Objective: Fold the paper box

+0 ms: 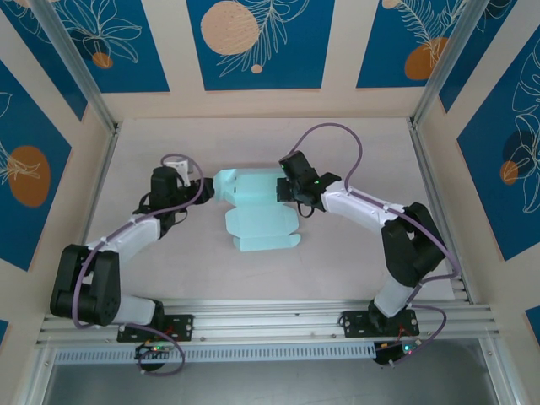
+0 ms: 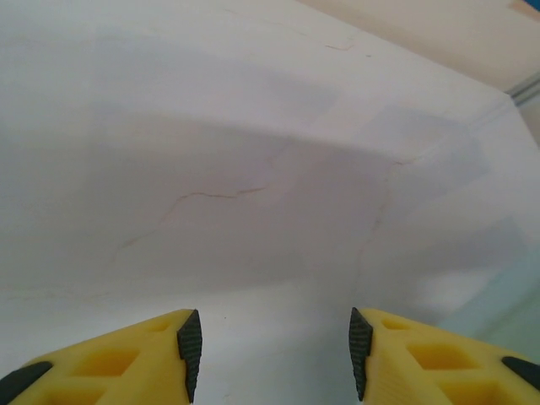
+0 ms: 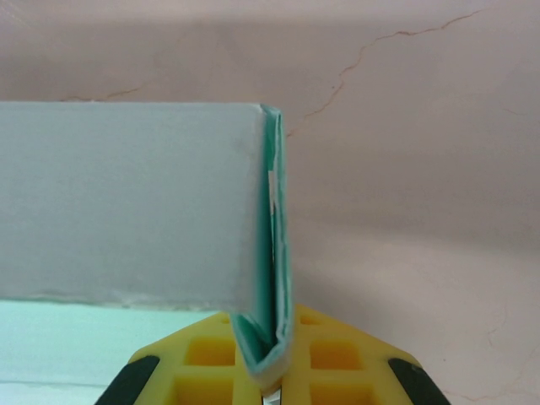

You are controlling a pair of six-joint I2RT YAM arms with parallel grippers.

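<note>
**A:** Where is the paper box (image 1: 257, 224) lying relative to the arms?

**B:** It is lying in the middle of the surface (image 1: 354, 152), between both arms. Its far strip is running left to right, and its near panels are spreading flat toward the bases.

**A:** Which arm is engaging it?

**B:** The right end effector (image 1: 288, 191) is pinching the strip's right edge. In the right wrist view, a doubled fold of card is sitting clamped between the yellow fingers (image 3: 346, 350), with one panel standing upright to the left.

**A:** And the left end effector (image 1: 199, 187)?

**B:** It is hovering just beside the strip's left end, its jaws standing wide with nothing between them. The card is lying to its right, and nothing appears to be obstructing that approach.
</note>
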